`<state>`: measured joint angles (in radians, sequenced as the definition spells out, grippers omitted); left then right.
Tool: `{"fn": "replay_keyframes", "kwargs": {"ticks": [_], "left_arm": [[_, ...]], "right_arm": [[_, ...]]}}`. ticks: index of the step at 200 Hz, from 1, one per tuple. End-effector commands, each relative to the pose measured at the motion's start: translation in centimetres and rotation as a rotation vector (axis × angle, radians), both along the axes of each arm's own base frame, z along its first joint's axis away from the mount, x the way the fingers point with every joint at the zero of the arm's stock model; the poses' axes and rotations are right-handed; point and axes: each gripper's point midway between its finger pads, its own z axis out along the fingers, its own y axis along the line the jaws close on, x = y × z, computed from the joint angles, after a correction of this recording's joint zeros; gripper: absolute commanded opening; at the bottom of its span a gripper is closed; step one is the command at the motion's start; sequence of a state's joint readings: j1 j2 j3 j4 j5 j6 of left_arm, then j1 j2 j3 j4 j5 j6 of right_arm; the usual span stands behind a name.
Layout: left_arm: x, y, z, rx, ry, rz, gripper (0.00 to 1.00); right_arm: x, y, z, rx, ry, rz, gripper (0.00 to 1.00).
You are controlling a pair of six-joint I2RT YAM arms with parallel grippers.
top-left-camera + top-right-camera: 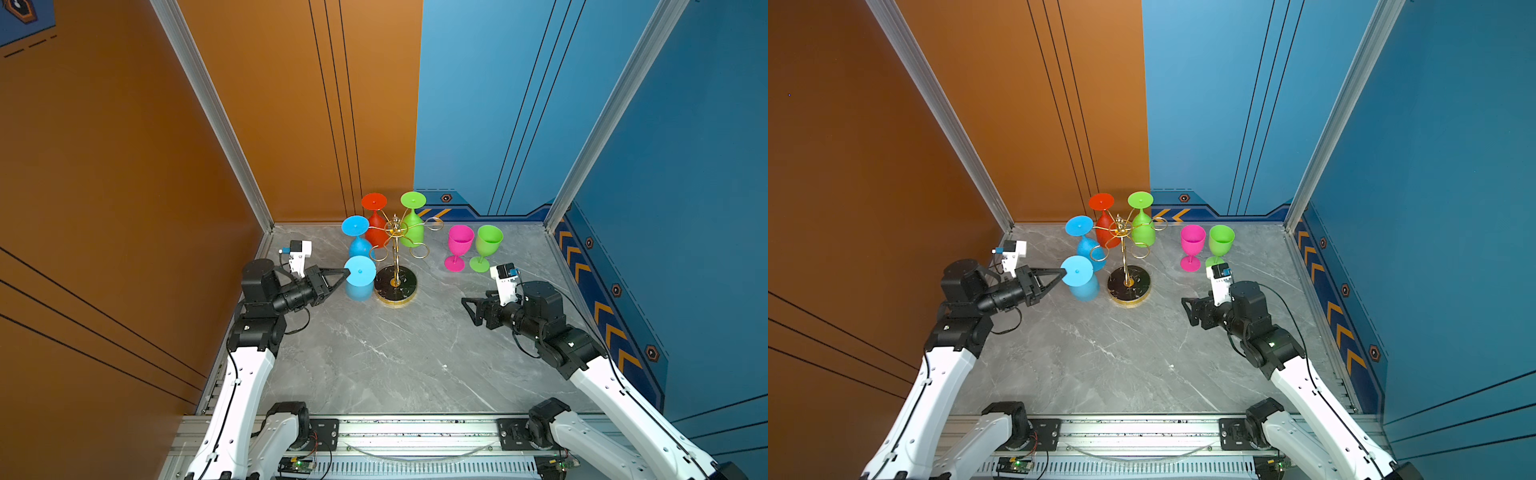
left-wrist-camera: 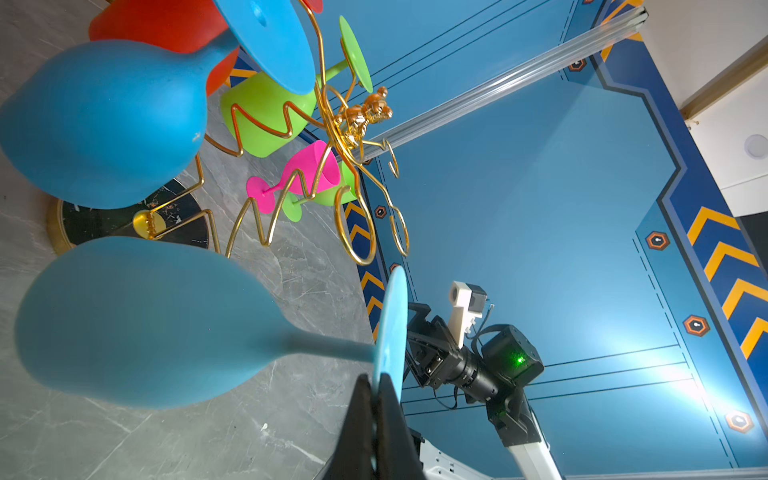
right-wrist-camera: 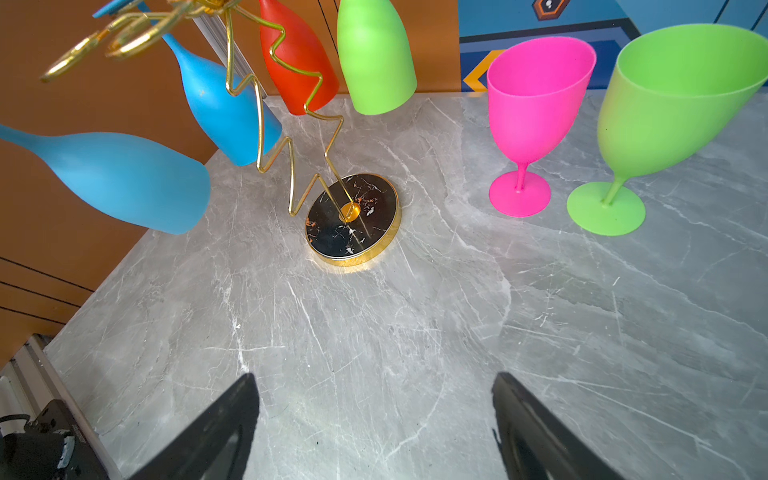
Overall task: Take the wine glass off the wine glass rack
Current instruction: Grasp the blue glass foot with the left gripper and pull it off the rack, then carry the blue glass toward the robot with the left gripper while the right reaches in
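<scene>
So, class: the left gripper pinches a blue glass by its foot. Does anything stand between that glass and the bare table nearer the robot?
Nothing visible does. The left gripper holds the blue glass upside-down, its stem outside the wire loops; the wine glass rack stands beside it, not in front.

Gold rack (image 1: 395, 227), blk marbled base (image 1: 407, 282), blue glass (image 1: 360, 271).

I'm getting bright, even light in both top views, only soft shadows on the table (image 1: 374, 353). Left wrist view: white glare on the blue wall (image 2: 540, 208), near blue glass (image 2: 145, 324) blurred. Right wrist view bends at its edges, right tool (image 3: 374, 380) out of focus.
</scene>
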<state>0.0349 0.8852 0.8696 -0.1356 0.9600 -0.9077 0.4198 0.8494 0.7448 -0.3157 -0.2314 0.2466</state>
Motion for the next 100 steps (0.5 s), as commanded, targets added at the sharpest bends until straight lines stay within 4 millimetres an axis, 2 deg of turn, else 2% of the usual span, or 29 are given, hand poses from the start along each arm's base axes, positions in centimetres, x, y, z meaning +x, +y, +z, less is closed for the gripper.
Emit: {"fn": "replay_keyframes", "kwargs": {"ticks": [1,48,100], "left_arm": [[-2.1,-1.5,0.6,0.032,-0.087,-0.113,0.00],[-5.9,-4.9,1.4,0.141,-0.329,-0.259,0.00],[-9.4,-6.6,1.5,0.244,-0.571,-0.320,0.00]], "right_arm": [[0.1,0.4,0.5,0.013,0.033,-0.007,0.89],[0.5,1.3,1.1,0.041,0.070,0.000,0.89],[0.7,1.5,1.9,0.063,0.109,-0.015,0.89]]}}
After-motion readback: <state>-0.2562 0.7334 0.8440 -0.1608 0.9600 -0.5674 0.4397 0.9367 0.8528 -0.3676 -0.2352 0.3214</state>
